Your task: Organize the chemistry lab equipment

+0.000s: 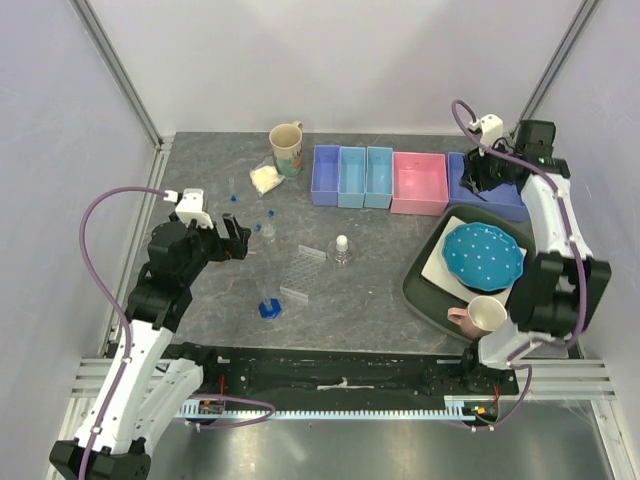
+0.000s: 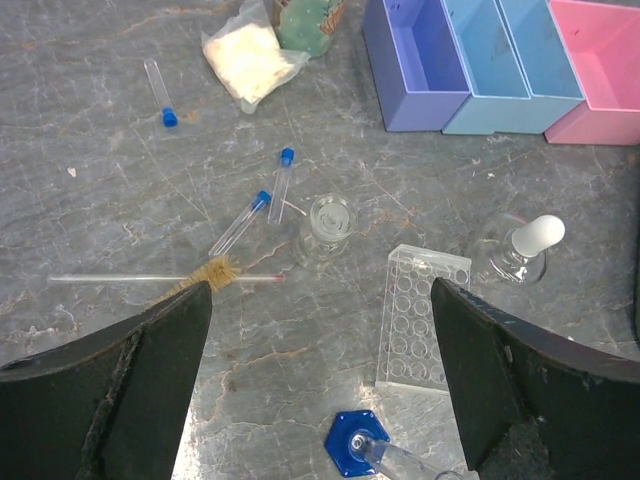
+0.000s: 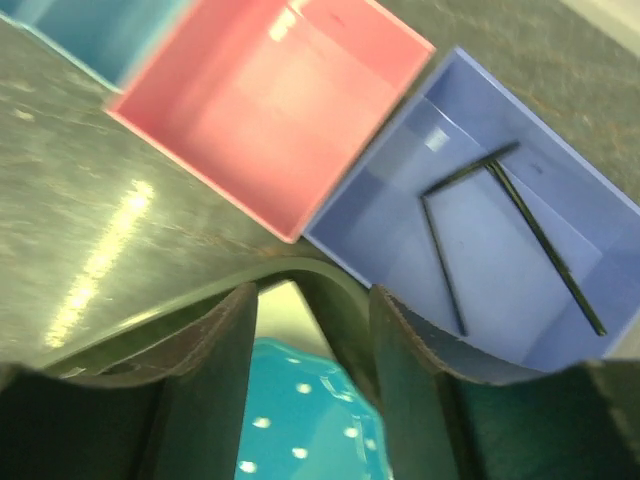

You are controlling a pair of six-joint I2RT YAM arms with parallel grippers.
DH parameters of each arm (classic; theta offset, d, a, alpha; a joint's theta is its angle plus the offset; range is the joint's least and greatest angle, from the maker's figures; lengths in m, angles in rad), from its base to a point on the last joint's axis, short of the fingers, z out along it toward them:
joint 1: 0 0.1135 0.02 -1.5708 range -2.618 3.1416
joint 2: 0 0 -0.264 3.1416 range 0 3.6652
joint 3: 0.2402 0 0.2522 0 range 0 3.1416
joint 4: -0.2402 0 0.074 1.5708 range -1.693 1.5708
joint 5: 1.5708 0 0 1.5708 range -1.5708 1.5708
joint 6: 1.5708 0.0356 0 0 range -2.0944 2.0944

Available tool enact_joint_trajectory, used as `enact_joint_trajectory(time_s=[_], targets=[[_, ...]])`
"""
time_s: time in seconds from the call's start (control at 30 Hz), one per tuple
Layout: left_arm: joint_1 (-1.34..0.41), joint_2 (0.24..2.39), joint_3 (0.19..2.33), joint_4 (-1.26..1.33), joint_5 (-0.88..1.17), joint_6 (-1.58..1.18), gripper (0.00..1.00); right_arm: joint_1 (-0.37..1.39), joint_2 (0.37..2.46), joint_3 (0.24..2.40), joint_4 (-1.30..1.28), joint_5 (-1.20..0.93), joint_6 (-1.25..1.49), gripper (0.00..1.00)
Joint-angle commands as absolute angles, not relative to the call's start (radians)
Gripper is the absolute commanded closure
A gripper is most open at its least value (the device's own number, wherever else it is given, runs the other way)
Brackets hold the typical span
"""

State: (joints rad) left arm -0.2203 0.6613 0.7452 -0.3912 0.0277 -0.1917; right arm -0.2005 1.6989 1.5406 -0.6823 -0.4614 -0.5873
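Five bins point(image 1: 352, 177) line the far side of the table. In the rightmost blue bin point(image 3: 600, 200) I see the black wire tripod point(image 3: 443, 262) lying flat on the floor, with nothing touching it. The right gripper point(image 3: 315, 295) hovers just near of that bin, jaws apart and empty. It hangs over the rim of the dark tray point(image 3: 190, 295) that carries the blue dotted plate point(image 3: 300, 425), and a pink mug point(image 1: 480, 318) sits at the tray's near end. The right arm reaches far, its elbow folded over the tray.

The left half is the cluttered part. The clear tube rack point(image 2: 420, 320) lies flat, with the white-stoppered flask point(image 2: 520, 250) just to its right and a small glass beaker point(image 2: 327, 225) to its left. Three blue-capped tubes point(image 2: 282, 185) lie loose farther left, with a thin brush point(image 2: 215, 272) beside them. A clear cylinder on a blue hexagonal foot point(image 2: 355, 440) lies nearest. The bag of powder point(image 2: 252, 60) rests beside the cream mug point(image 1: 287, 148) at the far side.

The left gripper point(image 2: 320, 290) hangs above this scatter — jaws wide apart, holding nothing — on an arm bent up from the near-left base.
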Motion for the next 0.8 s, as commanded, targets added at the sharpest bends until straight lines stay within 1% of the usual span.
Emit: enact_joint_trajectory(time_s=[0.0,0.03,0.1,0.13,0.17,0.2,0.23,0.3,0.33,0.4,0.5,0.63,0.67,0.77], targets=[[-0.221,0.692,0.745,-0.365,0.075,-0.201,0.03,-0.199,1.490,1.327,-0.469,-0.801,-0.450,0.41],[-0.221,0.699,0.750,-0.370,0.093,-0.219,0.03,-0.201,1.456,1.225,-0.431,-0.858,-0.430,0.34],[-0.221,0.712,0.755,-0.388,0.152,-0.239,0.03,-0.196,1.362,1.093,-0.344,-0.948,-0.393,0.24],[-0.221,0.713,0.753,-0.412,0.169,-0.264,0.03,-0.193,1.309,1.060,-0.322,-1.006,-0.388,0.17],[-0.221,0.713,0.752,-0.425,0.198,-0.276,0.03,-0.192,1.286,1.034,-0.302,-1.025,-0.377,0.13],[-0.221,0.710,0.752,-0.437,0.215,-0.287,0.03,-0.193,1.264,0.997,-0.285,-1.040,-0.374,0.06],[-0.221,0.709,0.753,-0.468,0.231,-0.311,0.03,-0.192,1.231,0.983,-0.279,-1.064,-0.374,0.03],[-0.221,0.704,0.758,-0.497,0.287,-0.337,0.03,-0.192,1.210,0.945,-0.246,-1.107,-0.332,0.02],[-0.219,0.701,0.759,-0.509,0.307,-0.366,0.03,-0.193,1.203,0.931,-0.221,-1.176,-0.310,0.02],[-0.221,0.696,0.768,-0.555,0.353,-0.412,0.06,-0.192,1.203,0.885,-0.143,-1.228,-0.228,0.02],[-0.221,0.678,0.799,-0.638,0.379,-0.440,0.11,-0.192,1.198,0.853,-0.129,-1.250,-0.225,0.02],[-0.229,0.637,0.862,-0.762,0.333,-0.459,0.13,-0.192,1.201,0.854,-0.130,-1.270,-0.222,0.02],[-0.236,0.637,0.873,-0.823,0.319,-0.460,0.14,-0.192,1.204,0.854,-0.132,-1.281,-0.221,0.02],[-0.256,0.647,0.897,-0.894,0.282,-0.471,0.16,-0.189,1.209,0.854,-0.133,-1.279,-0.221,0.02]])
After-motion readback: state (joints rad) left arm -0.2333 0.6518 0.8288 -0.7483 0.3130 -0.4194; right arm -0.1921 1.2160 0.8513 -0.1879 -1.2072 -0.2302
